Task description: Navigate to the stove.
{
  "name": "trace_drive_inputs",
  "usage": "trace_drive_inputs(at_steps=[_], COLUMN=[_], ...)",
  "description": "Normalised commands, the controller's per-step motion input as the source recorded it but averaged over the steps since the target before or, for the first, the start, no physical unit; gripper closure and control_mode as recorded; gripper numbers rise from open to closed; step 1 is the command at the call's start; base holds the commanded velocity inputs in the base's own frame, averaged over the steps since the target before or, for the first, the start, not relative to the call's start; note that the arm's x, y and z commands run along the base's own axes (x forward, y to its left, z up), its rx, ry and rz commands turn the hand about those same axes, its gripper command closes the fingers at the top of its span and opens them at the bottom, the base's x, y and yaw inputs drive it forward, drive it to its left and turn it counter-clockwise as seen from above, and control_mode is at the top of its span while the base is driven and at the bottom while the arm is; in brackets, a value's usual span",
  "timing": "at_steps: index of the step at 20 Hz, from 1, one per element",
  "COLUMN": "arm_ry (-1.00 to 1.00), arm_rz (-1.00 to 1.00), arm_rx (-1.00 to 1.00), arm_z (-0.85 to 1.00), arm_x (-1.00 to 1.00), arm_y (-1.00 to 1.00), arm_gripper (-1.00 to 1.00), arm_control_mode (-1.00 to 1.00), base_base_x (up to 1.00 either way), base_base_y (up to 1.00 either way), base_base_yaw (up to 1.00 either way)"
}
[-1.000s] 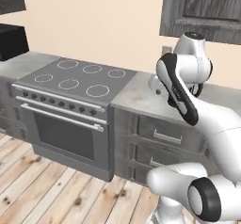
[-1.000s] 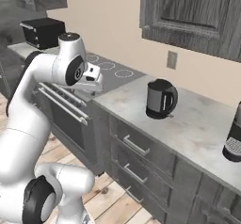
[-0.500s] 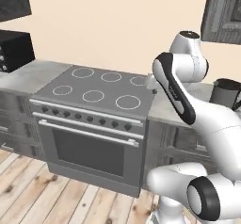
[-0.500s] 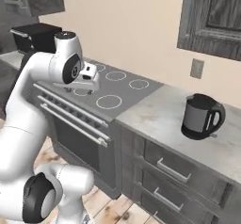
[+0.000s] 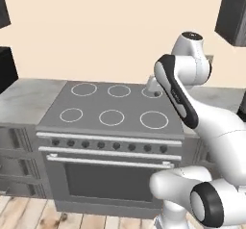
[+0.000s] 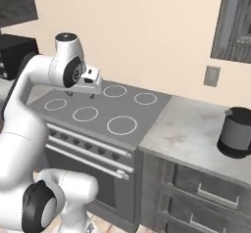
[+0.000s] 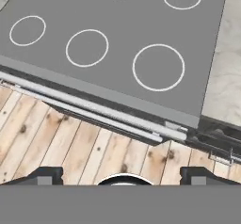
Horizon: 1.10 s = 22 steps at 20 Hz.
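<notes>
Ahead: stove (image 5: 111,127) front edge facing base | wood floor (image 7: 70,148) below

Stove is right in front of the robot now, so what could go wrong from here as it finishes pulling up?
1. The stove already stands close ahead, its oven handle jutting toward the base; driving further forward could bump it.
2. The gripper hangs open above the stove's front edge, holding nothing; a late turn could sweep the arm over the cooktop.
3. The kettle stands on the counter to the right; drifting that way could bring the arm near it.
</notes>
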Motion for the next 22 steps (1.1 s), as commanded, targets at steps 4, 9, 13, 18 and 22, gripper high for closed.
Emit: trace_drive_inputs(at_steps=[4, 9, 13, 18, 22], arm_ry=[0.00, 0.00, 0.00, 0.00, 0.00], arm_rz=[0.00, 0.00, 0.00, 0.00, 0.00], arm_rx=[0.00, 0.00, 0.00, 0.00, 0.00], arm_z=[0.00, 0.00, 0.00, 0.00, 0.00], arm_x=[0.00, 0.00, 0.00, 0.00, 0.00], arm_y=[0.00, 0.00, 0.00, 0.00, 0.00], arm_gripper=[-1.00, -1.00, -1.00, -1.00, -1.00], arm_control_mode=[1.00, 1.00, 1.00, 1.00, 1.00], base_base_x=[0.86, 0.81, 0.61, 0.32, 0.33], base_base_y=[1.00, 0.95, 0.51, 0.05, 0.00], base_base_yaw=[-0.36, -0.31, -0.23, -0.09, -0.09])
